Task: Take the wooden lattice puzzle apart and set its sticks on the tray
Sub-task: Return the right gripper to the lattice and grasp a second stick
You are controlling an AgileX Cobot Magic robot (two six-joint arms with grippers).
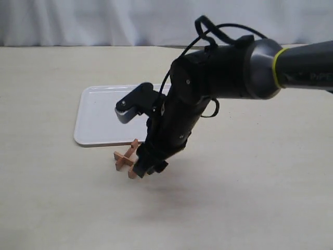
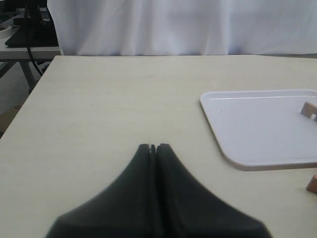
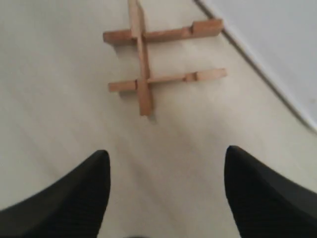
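Wooden lattice puzzle on surface just near of tray, partly hidden beneath spread right fingers. Left fingers pressed together, empty. One stick on tray, cut off at frame edge.

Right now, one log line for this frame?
puzzle: three sticks joined, on table beside tray | right fingers: open, empty | left fingers: shut, empty

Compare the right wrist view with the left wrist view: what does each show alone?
Right wrist only: the open right claw facing the wooden lattice puzzle, three sticks crossed. Left wrist only: the shut left claw, a white curtain, a wooden piece cut off at the frame edge. Both: the tray and table.
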